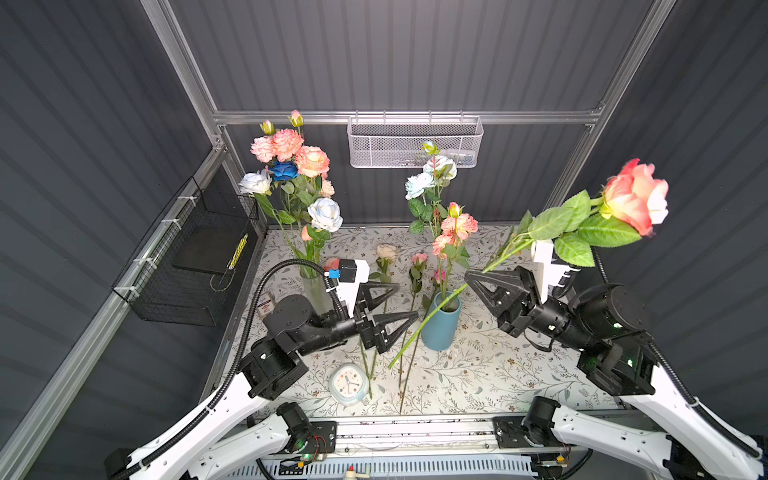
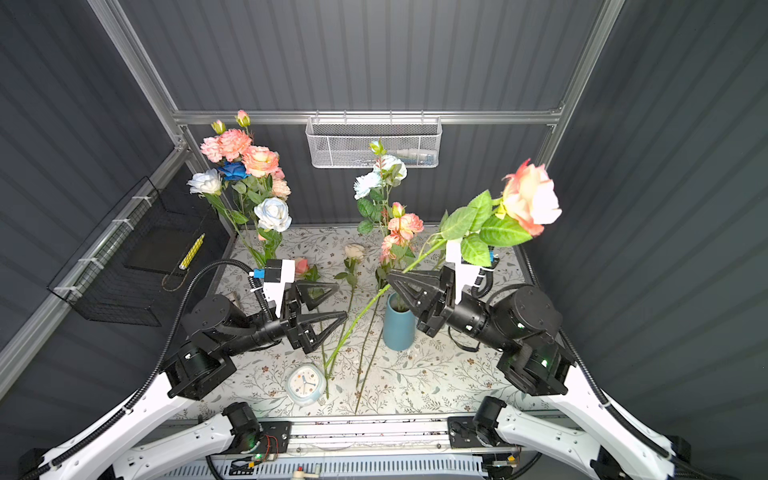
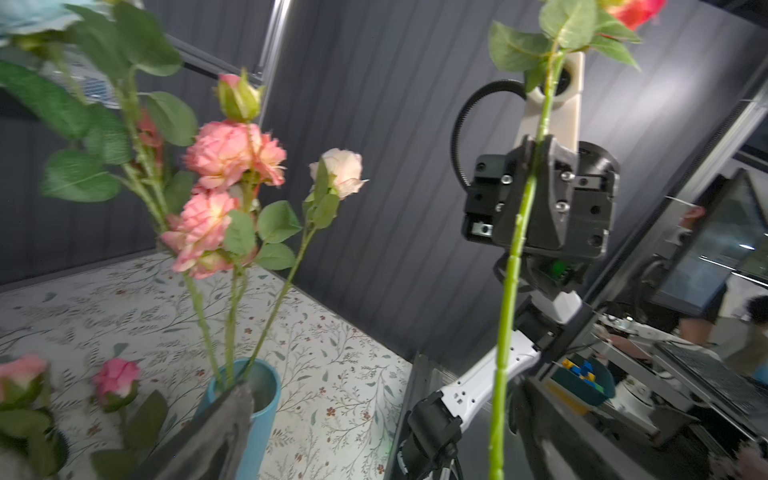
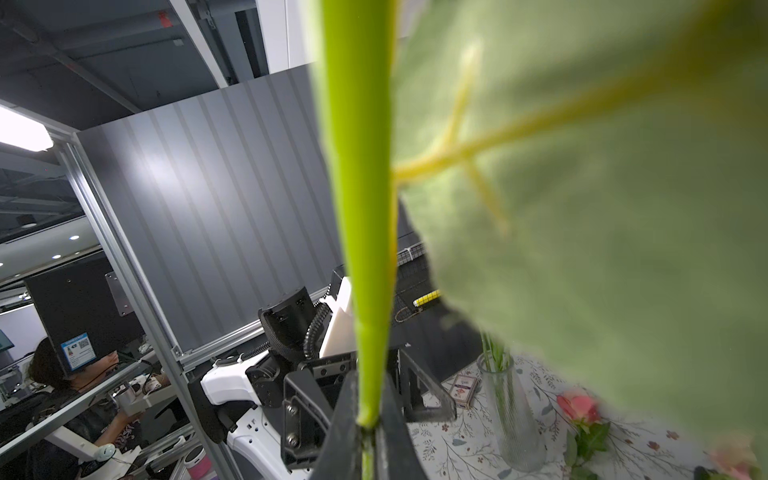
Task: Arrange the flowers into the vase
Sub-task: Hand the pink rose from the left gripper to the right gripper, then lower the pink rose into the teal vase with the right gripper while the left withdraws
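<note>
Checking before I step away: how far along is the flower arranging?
Done: flowers stand in the glass vase and the blue vase. In hand: the right end effector is shut on the stem of a coral rose; the left end effector is open, empty. Left: at least three more lie on the cloth, including a cream rose.

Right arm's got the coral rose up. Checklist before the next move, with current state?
1. Grip: ok, right gripper fingers shut on the coral rose mid-stem.
2. Stem free of left gripper: ok, fingers wide open, nothing pinched.
3. Target upright: ok, blue vase stands straight.
4. Room in vase mouth: ok, the left wrist view shows an open gap beside the stems already in it.
5. Rose's stem end over the mouth: not ok, it points off beside the vase, toward the left gripper.
6. Clearance from pink blooms in the vase: cannot tell.
</note>
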Controlling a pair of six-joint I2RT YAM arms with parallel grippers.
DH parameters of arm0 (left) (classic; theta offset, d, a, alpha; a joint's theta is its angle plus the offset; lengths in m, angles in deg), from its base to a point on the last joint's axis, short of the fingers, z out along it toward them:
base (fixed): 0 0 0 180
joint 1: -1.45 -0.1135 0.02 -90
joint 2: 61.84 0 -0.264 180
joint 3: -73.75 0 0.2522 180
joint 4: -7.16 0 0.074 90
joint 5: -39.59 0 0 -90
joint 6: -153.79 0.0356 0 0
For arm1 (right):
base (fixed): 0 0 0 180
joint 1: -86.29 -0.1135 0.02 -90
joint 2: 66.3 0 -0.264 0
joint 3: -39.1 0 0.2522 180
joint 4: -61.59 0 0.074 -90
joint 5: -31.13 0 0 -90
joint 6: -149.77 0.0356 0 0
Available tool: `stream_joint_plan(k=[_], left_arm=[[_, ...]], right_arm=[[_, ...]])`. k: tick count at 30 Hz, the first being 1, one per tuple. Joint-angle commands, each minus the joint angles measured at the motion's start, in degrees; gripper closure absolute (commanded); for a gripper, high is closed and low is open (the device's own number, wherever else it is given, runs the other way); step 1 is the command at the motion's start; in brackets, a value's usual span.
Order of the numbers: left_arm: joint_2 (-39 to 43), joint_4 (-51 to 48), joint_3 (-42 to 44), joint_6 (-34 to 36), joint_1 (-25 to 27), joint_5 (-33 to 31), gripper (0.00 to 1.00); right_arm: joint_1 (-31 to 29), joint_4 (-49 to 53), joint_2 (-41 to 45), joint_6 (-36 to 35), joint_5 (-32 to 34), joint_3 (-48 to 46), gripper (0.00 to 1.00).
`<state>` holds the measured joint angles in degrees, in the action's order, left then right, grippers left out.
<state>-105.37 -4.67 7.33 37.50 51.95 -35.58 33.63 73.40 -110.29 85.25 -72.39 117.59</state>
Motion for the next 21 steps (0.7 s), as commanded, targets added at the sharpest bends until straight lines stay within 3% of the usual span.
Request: stream_joint_plan(k=[1, 7, 16, 21], left_arm=[[3.6, -4.2, 2.5, -1.0, 0.0, -15.9, 0.00], [5.7, -6.1, 7.2, -3.7, 0.0, -23.1, 0.00], [5.7, -8.2, 10.5, -6.1, 0.0, -23.1, 0.00], [6.0, -8.1, 11.5, -6.7, 0.0, -23.6, 0.00]], right_arm=[[-0.2, 5.2, 1.7, -0.8, 3.6, -1.4, 1.00], [-0.2, 12.4, 3.6, -5.4, 10.4, -0.6, 1.00], [-0.2, 23.9, -0.7, -19.2, 28.3, 9.4, 1.00], [-0.2, 27.0, -5.1, -24.3, 32.4, 14.4, 1.00]])
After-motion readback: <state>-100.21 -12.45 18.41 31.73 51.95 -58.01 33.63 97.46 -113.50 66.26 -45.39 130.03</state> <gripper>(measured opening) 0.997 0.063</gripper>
